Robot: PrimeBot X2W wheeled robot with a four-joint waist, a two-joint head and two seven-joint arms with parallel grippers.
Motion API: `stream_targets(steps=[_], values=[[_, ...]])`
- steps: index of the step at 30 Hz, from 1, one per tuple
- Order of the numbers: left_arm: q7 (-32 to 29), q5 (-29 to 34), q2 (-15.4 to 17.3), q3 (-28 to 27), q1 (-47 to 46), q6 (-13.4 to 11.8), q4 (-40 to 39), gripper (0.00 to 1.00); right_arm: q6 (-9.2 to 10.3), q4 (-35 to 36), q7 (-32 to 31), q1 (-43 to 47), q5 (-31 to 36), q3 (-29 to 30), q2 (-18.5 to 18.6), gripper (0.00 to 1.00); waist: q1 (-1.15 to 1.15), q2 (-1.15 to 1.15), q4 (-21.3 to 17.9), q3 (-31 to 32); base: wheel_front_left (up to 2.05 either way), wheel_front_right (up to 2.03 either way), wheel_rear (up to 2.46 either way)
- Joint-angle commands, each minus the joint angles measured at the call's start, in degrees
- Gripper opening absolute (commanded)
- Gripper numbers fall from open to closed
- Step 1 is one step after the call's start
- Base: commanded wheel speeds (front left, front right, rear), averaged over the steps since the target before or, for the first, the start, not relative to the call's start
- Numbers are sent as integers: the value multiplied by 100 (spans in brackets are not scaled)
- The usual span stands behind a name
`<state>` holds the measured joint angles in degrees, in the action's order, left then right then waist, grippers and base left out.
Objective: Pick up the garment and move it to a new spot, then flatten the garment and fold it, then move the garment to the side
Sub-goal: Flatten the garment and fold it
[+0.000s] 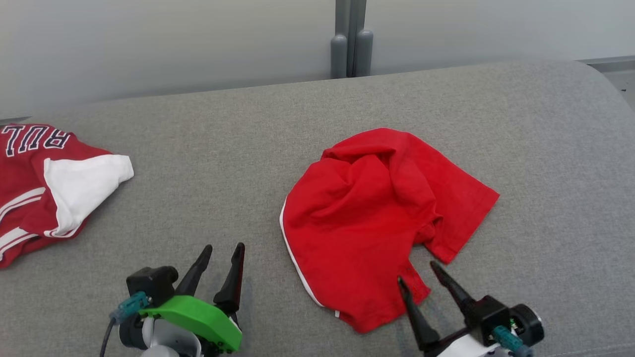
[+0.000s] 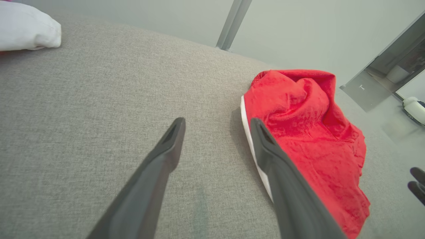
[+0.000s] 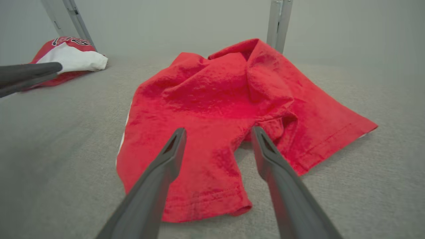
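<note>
Head view: two garments, two wide-open, empty pincers. A red garment lies at the tips of the right pincer, perhaps touching; a jersey, lettering legible here, sits well left of the left pincer.

bare grey cushion between red garment and jersey

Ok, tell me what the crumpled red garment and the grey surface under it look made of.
The crumpled red garment looks like soft matte knit, probably cotton jersey: limp folds, stitched hems. The grey surface looks like matte woven upholstery fabric: a fine flecked weave shows in the left wrist view.
</note>
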<state>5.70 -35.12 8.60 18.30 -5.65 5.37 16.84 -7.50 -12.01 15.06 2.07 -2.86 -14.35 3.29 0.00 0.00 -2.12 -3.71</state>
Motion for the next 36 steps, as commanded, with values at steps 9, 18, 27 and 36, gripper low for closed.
stream_targets(steps=[9, 18, 27, 36], values=[[94, 97, 271, -170, -416, -50, 148, 100, 2, -190, 19, 296, -402, -928, 6, 100, 0, 0, -45, -183, 0, 0, 0], [199, 83, 366, -227, -456, -74, 184, 100, 3, -558, 19, 260, -744, -1346, 135, 100, 0, 0, -29, -236, 0, 0, 0], [188, 134, 356, -118, -532, -91, 131, 100, 3, -1320, 19, -220, -950, -1508, 10, 100, 0, 0, 204, -180, 0, 0, 0], [250, 83, 388, -113, -513, -118, 178, 100, 3, -1654, 19, -394, -1149, -1517, -29, 100, 0, 0, 345, -206, 0, 0, 0]])
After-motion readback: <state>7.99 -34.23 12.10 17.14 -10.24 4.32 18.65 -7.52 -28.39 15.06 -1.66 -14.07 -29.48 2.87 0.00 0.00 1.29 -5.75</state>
